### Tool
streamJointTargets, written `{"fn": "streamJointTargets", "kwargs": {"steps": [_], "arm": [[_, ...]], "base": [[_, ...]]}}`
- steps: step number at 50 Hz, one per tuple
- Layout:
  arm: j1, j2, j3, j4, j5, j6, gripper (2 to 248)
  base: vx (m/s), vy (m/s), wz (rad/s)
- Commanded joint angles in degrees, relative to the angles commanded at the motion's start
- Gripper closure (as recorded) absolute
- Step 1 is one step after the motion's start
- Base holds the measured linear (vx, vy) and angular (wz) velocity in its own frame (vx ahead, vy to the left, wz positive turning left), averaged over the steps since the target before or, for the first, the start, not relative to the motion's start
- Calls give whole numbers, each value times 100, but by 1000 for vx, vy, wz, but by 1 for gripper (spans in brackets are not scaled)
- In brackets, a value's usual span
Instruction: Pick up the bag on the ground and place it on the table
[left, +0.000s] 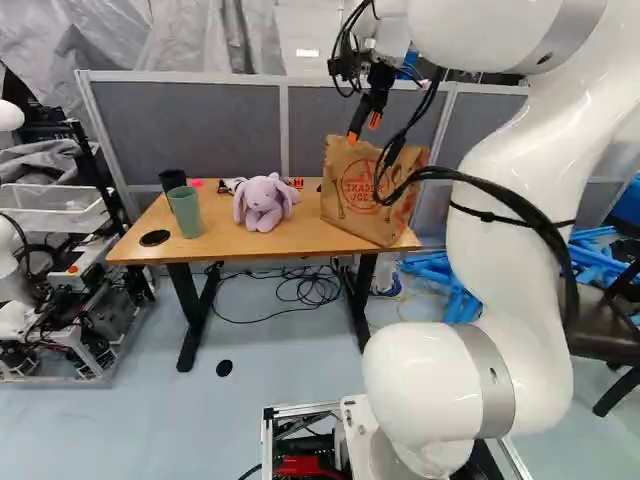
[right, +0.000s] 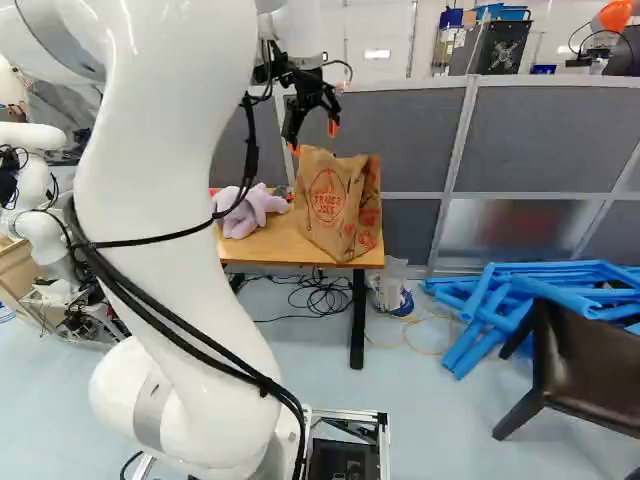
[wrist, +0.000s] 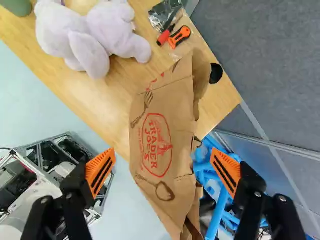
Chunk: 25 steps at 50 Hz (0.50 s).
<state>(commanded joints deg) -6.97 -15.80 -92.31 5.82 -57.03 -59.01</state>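
Beneath the parted jaws (right: 314, 139), brown paper bag (wrist: 160, 125), on the table (left: 225, 247)

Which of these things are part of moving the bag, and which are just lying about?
Part of the job:
- paper bag, standing on the table
- table, where it should end up
- gripper, open over the bag

Just lying about:
- plush rabbit
- green cup
- black cup
- orange-and-black tool
- blue tubes
- dark chair
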Motion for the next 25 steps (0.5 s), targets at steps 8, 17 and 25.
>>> {"fn": "streamJointTargets", "kwargs": {"steps": [8, 17, 25], "arm": [[0, 0, 0, 0, 0, 0, 3], [0, 0, 0, 0, 0, 0, 3], [0, 0, 0, 0, 0, 0, 3]], "base": [[-98, 90, -17], [-116, 101, -15], [-117, 105, -7]]}}
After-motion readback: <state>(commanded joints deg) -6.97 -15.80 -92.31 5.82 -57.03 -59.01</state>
